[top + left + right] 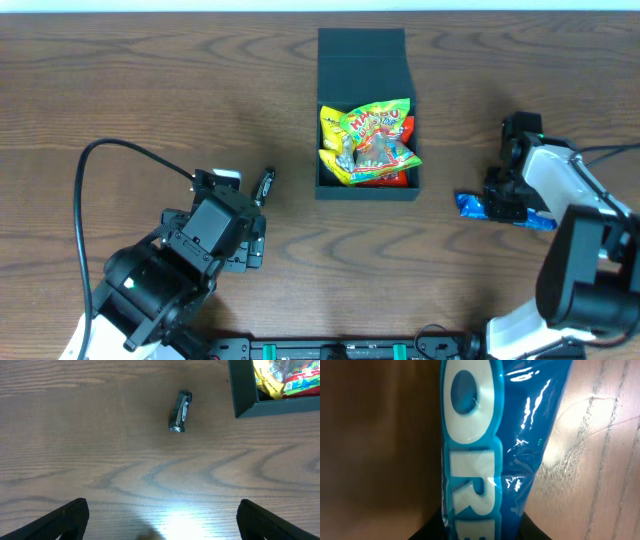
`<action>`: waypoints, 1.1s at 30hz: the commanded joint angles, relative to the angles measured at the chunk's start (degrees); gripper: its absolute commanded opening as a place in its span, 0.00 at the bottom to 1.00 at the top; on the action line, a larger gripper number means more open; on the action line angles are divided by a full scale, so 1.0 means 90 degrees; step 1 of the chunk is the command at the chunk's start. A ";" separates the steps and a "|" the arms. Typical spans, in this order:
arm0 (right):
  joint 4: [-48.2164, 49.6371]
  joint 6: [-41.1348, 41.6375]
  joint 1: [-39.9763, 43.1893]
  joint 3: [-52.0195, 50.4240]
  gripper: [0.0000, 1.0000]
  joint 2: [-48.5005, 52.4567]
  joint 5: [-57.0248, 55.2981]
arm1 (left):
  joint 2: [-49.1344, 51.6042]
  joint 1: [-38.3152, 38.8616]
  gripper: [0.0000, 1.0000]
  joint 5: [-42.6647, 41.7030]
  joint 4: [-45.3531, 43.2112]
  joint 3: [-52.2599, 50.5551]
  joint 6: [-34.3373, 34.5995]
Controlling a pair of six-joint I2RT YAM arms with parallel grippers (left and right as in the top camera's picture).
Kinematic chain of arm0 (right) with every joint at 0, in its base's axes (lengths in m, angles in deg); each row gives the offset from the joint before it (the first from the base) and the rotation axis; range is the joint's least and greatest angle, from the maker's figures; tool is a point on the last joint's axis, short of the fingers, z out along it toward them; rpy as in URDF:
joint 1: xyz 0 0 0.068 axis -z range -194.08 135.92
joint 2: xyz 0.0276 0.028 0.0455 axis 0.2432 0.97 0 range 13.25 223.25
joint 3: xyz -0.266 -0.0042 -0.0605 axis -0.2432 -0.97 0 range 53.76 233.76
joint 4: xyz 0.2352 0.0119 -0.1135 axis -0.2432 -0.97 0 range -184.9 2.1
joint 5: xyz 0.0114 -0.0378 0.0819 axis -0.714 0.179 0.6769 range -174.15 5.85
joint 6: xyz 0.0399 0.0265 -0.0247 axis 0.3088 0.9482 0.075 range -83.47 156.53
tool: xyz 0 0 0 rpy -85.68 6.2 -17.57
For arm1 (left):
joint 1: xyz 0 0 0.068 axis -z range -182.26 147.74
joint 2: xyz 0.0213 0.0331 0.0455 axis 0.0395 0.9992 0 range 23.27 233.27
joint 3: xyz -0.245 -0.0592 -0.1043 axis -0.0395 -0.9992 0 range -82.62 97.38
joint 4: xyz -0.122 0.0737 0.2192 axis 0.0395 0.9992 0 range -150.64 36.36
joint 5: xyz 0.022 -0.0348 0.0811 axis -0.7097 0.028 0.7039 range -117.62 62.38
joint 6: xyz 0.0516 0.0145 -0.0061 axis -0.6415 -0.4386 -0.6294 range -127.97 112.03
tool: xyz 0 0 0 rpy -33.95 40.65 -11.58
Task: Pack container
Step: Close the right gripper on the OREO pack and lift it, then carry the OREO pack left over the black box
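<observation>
Container [362,65] is sitting at the far middle of the table [120,90] in the overhead view. Its long axis is running from the near edge to the far edge, with the flap lid lying open and pointing away from the arms. A yellow-green snack bag [372,140] is lying inside the container over a red packet [400,179]. The left arm [180,265] is hanging near-left, and a small dark packet [265,185] is lying between it and the box. The right gripper [505,200] is pressing down over a blue packet [470,206] well to the right of the box.

From the left wrist, the left gripper [162,510] is showing its fingers spread wide over bare wood. The dark packet is lying ahead of it, and the box corner is showing at the top right.

From the right wrist, the blue packet with its white lettering is filling the frame. The fingers are clamping it.
</observation>
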 commanded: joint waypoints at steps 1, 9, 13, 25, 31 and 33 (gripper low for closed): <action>-0.0005 -0.0510 0.0039 0.0155 0.02 -0.0532 -0.0109 | -0.0027 -0.0010 0.95 0.0007 0.0005 0.0012 0.0024; -0.0007 -0.2050 -0.0029 0.0192 0.01 -0.1800 0.0420 | -0.0027 -0.0010 0.95 0.0007 0.0024 0.0012 0.0024; -0.0005 -0.3198 -0.0313 0.0192 0.01 -0.2358 0.1027 | -0.0027 -0.0010 0.95 0.0007 0.0039 0.0012 0.0024; 0.0017 -0.5724 -0.2883 0.1073 0.02 -0.2803 0.1926 | -0.0027 -0.0010 0.95 0.0005 0.0044 0.0012 0.0027; 0.0019 -0.6319 -0.3517 0.1780 0.02 -0.2142 0.2302 | -0.0027 -0.0010 0.95 0.0002 0.0044 0.0012 0.0027; -0.0002 -0.6662 -0.3594 0.2011 0.02 -0.1785 0.2533 | -0.0027 -0.0010 0.95 0.0002 0.0044 0.0012 0.0027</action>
